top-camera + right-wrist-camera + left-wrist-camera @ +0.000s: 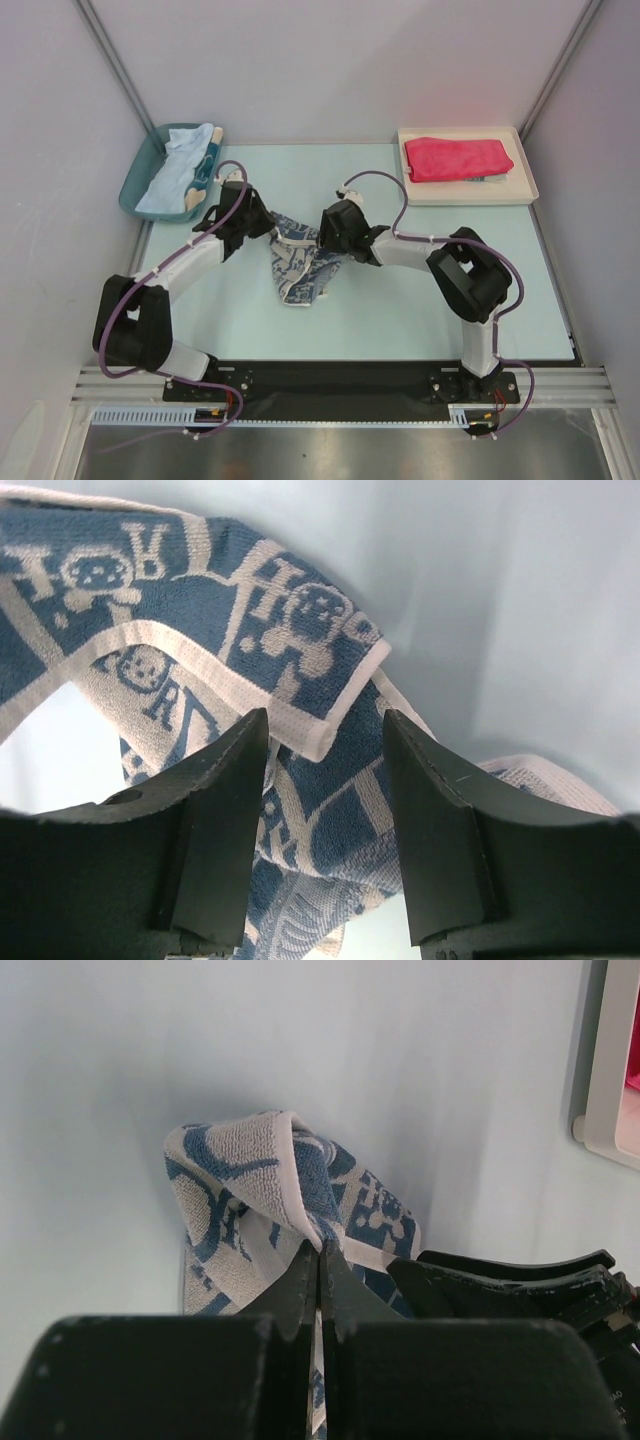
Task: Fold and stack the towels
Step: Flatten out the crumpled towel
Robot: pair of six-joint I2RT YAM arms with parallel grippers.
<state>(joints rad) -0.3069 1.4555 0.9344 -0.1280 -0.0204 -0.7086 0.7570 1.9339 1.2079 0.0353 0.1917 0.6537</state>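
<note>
Centrally, on the pale table [420, 300]: blue-and-white towel [298, 262], looped terry with a white hem, patterned with letters and skull-like figures, crumpled into a long bunch. Left gripper [320, 1255]: fingers pressed together, pinching a raised fold of its edge. Right gripper [325, 770]: fingers apart, a hemmed corner lying between them unclamped. White tray [525, 190], rectangular, far right: red-pink towel [455, 158], folded flat. Teal bin [135, 195], far left: pale blue towel [170, 180], loosely heaped.
</note>
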